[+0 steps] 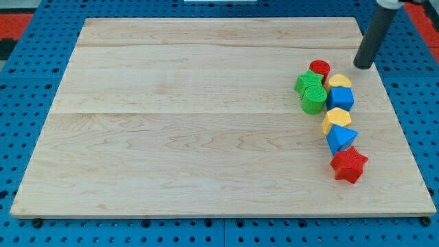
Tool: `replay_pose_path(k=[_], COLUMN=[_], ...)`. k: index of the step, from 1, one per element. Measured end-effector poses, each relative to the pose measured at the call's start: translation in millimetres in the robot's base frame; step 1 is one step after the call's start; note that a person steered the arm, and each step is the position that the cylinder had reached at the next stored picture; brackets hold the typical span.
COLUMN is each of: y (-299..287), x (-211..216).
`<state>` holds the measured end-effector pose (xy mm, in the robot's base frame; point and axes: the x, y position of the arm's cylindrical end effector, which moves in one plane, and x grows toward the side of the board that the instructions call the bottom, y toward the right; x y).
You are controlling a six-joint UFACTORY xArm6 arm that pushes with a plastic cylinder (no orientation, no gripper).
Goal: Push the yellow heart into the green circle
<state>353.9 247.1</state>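
Wooden board [206, 116] filled your frame, blocks clustered at right. Your tip [362, 66], bare and touching nothing, stood upper right of the yellow heart [339, 81], seemingly placed to shove it left toward the green circle [314, 101].

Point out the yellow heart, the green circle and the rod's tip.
yellow heart [339, 81]: camera view, middle of its top face.
green circle [314, 101]: camera view, on its round top face.
my tip [362, 66]: camera view, the rod's very end, to the view's upper right of the heart.
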Motion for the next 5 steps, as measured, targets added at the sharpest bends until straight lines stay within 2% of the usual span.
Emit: replay_pose_path(k=[1, 2, 4, 5], y=[-59.1, -104.1, -13.0, -1.7], x=[50.9, 65.2, 31.5, 54.7])
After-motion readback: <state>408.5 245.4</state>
